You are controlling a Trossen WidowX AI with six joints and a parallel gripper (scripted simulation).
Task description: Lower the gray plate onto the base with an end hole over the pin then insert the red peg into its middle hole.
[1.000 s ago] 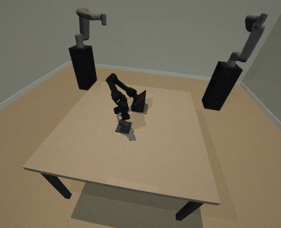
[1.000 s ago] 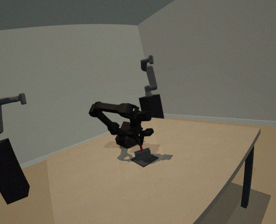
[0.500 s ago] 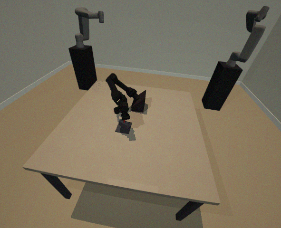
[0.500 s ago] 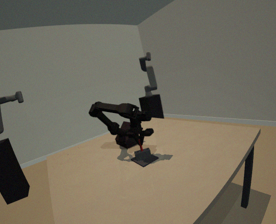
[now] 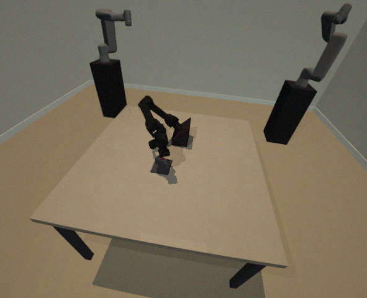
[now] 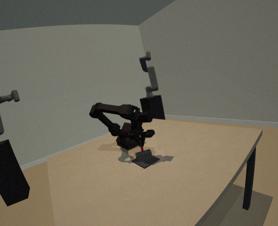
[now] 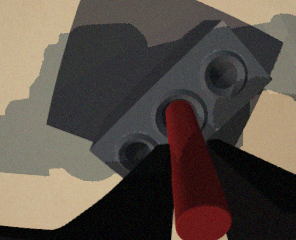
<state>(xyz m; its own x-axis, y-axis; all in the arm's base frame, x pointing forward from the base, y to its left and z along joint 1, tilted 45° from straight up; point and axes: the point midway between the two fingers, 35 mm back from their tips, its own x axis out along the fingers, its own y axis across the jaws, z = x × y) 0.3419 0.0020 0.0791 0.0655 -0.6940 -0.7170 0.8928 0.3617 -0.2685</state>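
Hand [image 7: 188, 180] grips red peg [image 7: 191, 174] (unlabelled), tip at gray plate's [image 7: 182, 103] middle hole.

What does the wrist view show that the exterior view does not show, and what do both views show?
Only the wrist view shows the three holes of the gray plate and the tip of the red peg at the middle hole; how deep it sits cannot be told.

Only the exterior view shows the whole arm, the table and the two gray robot arms on black pedestals.

Both show the gripper shut on the red peg, with the plate on the dark base below it.
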